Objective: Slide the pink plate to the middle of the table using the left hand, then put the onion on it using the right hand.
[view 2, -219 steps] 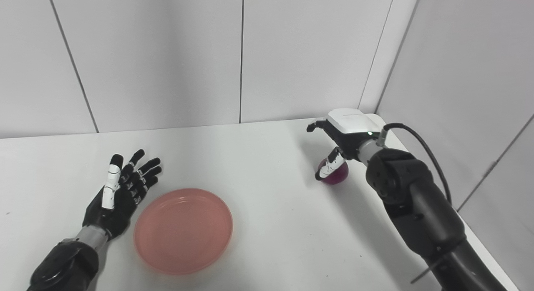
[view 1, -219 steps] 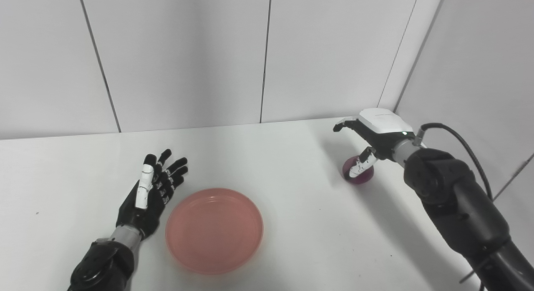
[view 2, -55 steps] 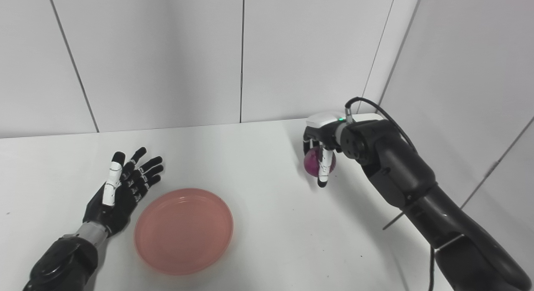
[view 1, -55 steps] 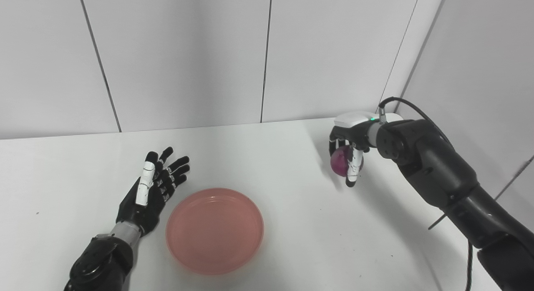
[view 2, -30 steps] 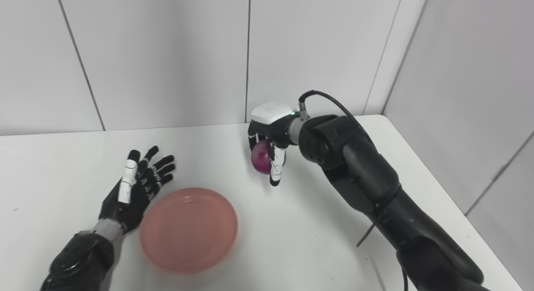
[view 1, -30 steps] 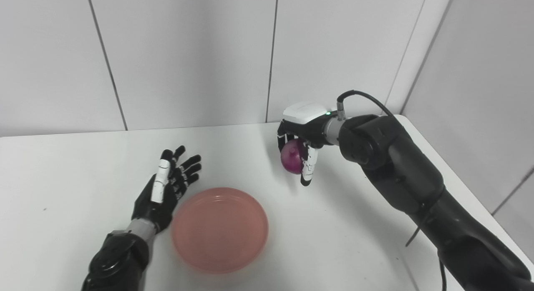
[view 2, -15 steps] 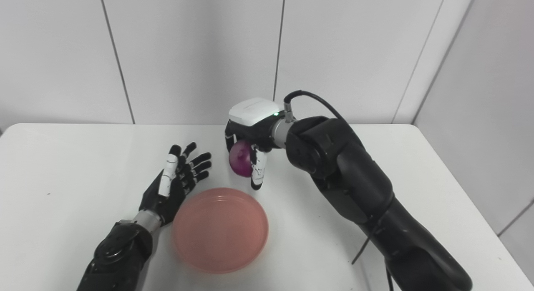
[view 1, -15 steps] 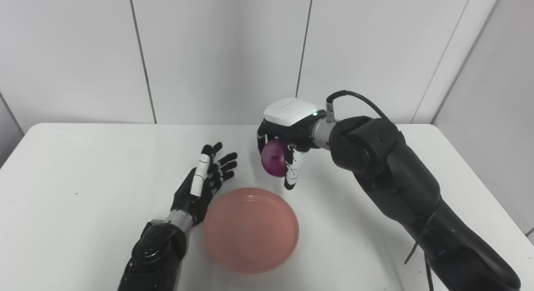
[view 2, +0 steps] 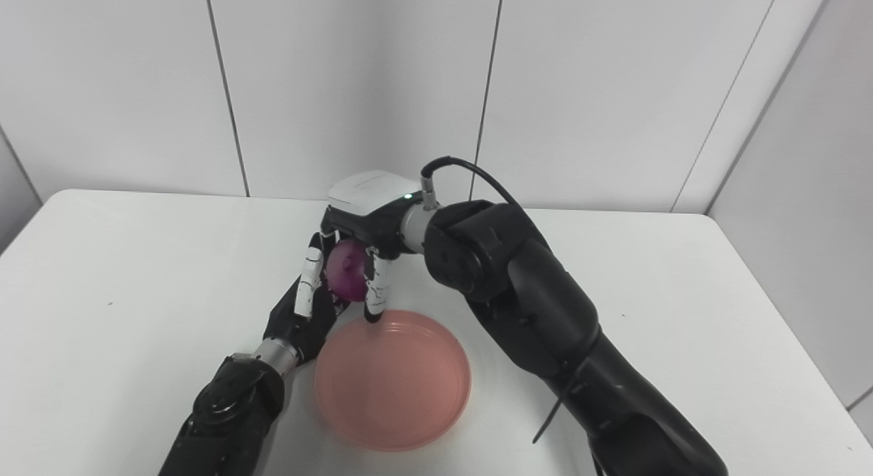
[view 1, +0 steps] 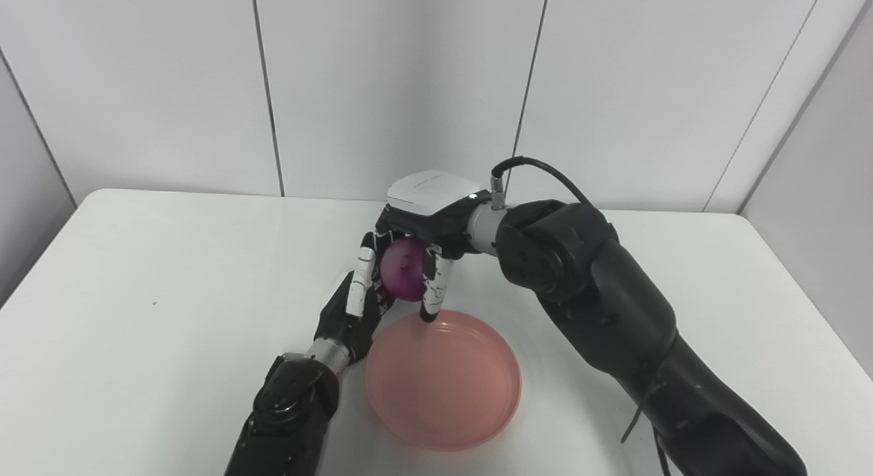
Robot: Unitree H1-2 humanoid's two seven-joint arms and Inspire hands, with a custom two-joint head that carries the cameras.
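Note:
The pink plate (view 1: 443,384) lies flat near the front middle of the white table (view 1: 136,312). A purple onion (view 1: 402,277) hangs in the air just beyond the plate's far left rim, with my right hand (view 1: 416,258) shut on it from above. One of its fingertips (view 1: 428,312) reaches down to the plate's far edge. My left hand (view 1: 353,305) rests open on the table just left of the plate, palm toward it; the onion and right hand overlap and hide its fingertips. In the right eye view the onion (view 2: 346,271) sits above the plate (view 2: 392,387).
White wall panels close the back and right side of the table. A black cable (view 1: 539,172) loops up from the right wrist. The right forearm (view 1: 614,326) crosses above the table's right half.
The camera has swung to the left, so the whole scene sits further right. The right hand has carried the onion left and lower, to the plate's far rim. The left hand has moved slightly toward the plate.

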